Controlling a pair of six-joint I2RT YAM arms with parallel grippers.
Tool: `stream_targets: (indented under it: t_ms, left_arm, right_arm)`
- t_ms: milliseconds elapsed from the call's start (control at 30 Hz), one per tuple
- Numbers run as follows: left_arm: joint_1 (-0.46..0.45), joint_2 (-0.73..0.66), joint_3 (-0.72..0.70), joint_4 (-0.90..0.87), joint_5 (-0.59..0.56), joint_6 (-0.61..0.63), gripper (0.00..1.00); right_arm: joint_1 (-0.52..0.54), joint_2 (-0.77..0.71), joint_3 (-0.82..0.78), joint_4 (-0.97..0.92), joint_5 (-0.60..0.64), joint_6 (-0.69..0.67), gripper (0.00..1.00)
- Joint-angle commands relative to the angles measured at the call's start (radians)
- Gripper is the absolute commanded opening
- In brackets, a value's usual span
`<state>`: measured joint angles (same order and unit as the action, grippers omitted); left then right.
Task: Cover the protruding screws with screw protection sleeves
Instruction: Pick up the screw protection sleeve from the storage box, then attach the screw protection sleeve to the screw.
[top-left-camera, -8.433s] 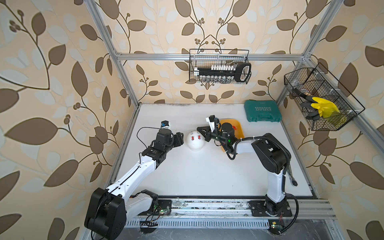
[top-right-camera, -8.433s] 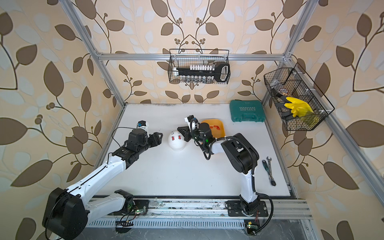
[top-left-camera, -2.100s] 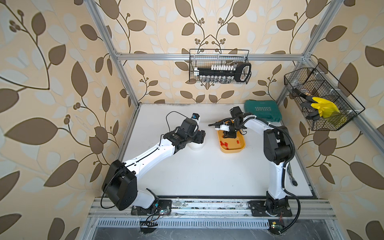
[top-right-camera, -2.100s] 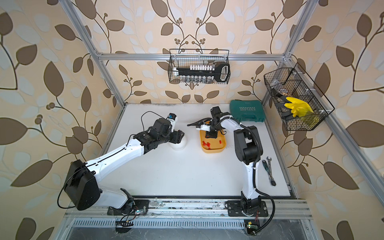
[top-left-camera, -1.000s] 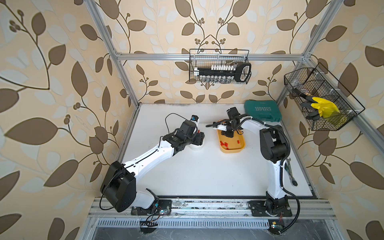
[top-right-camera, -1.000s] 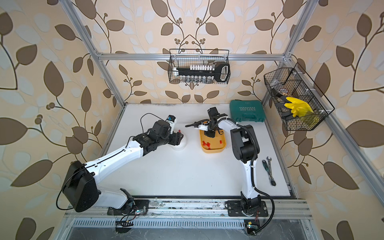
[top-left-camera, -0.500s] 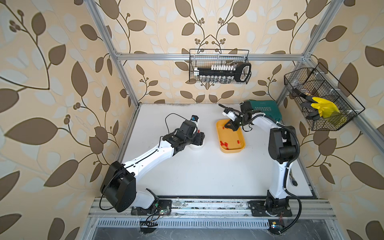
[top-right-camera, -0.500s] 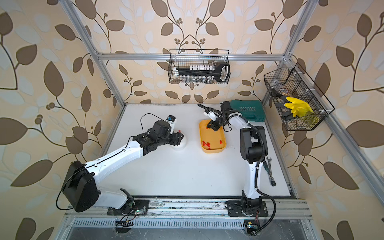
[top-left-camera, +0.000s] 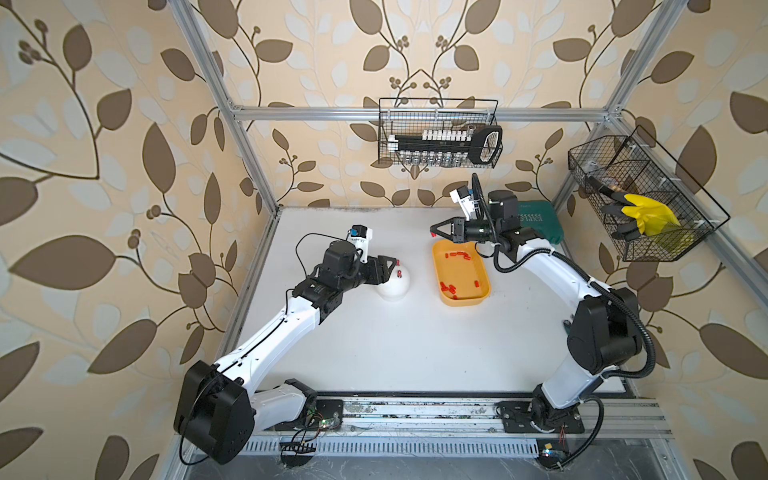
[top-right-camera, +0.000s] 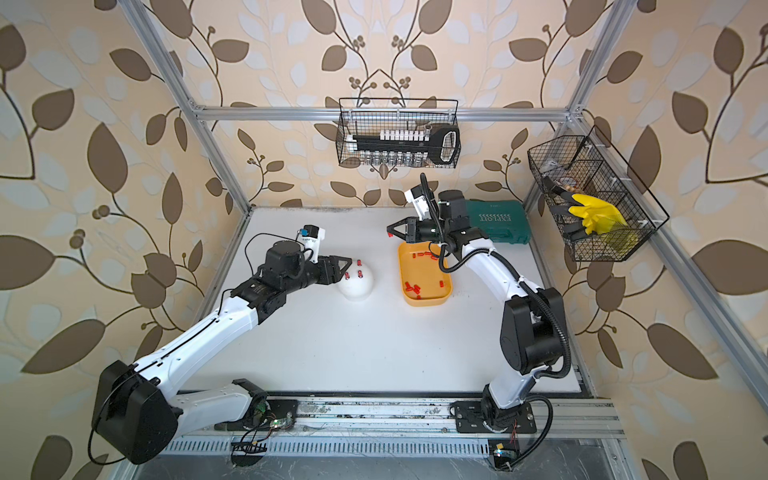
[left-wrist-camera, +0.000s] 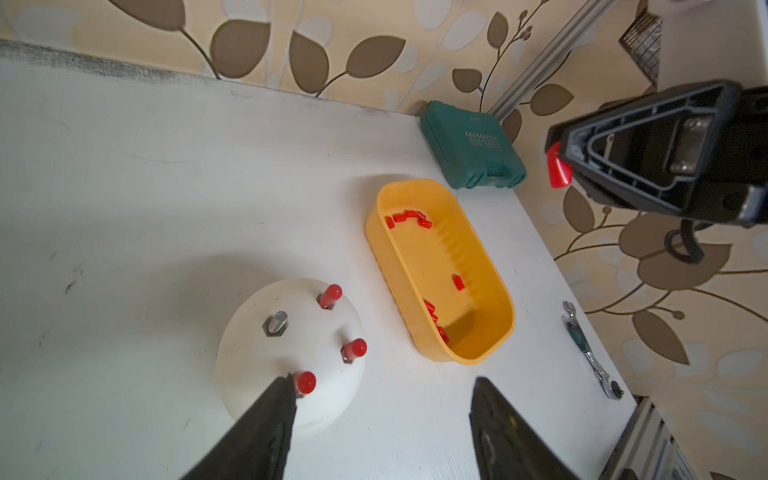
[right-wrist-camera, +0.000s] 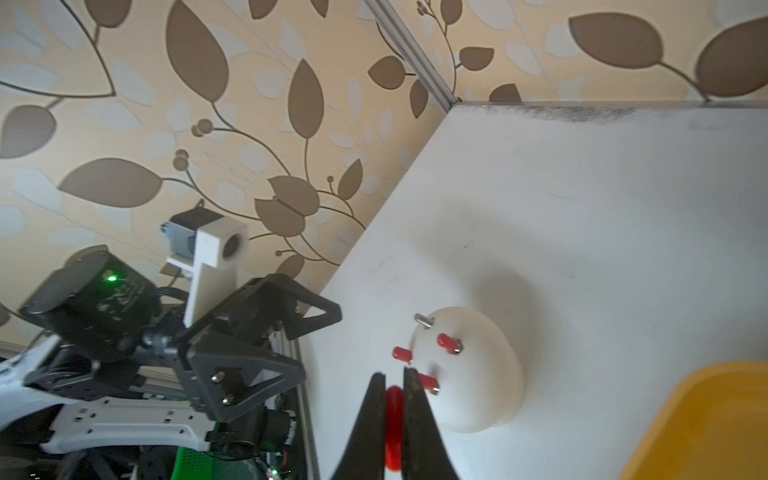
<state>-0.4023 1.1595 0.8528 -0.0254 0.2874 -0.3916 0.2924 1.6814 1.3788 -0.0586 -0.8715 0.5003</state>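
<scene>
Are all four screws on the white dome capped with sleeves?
No: in the left wrist view one screw on the white dome stands bare; only three wear red sleeves.

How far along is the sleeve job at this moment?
Done: three of the four protruding screws on the white dome wear red sleeves. In hand: the right gripper is shut on a fourth sleeve, in the air near the yellow tray's far end. Still to do: the one bare screw; the left gripper stands open beside the dome.
</scene>
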Motion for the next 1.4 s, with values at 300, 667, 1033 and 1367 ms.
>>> stream_targets:
  t_ms: [300, 667, 1033, 1367]
  left_arm:
    - [0.020, -0.127, -0.114, 0.301, 0.218, -0.093, 0.61]
    - [0.180, -0.125, -0.174, 0.310, 0.173, -0.230, 0.59]
    - [0.206, -0.076, -0.181, 0.395, 0.349, -0.242, 0.54]
    - [0.206, -0.101, -0.202, 0.312, 0.175, -0.219, 0.55]
  right_arm:
    - [0.136, -0.044, -0.090, 0.186, -0.025, 0.363, 0.10]
    - [0.261, 0.062, 0.026, 0.063, 0.210, 0.042, 0.10]
    - [0.283, 0.079, 0.045, 0.107, 0.224, 0.050, 0.10]
    - [0.288, 0.190, 0.065, 0.183, 0.216, -0.097, 0.11]
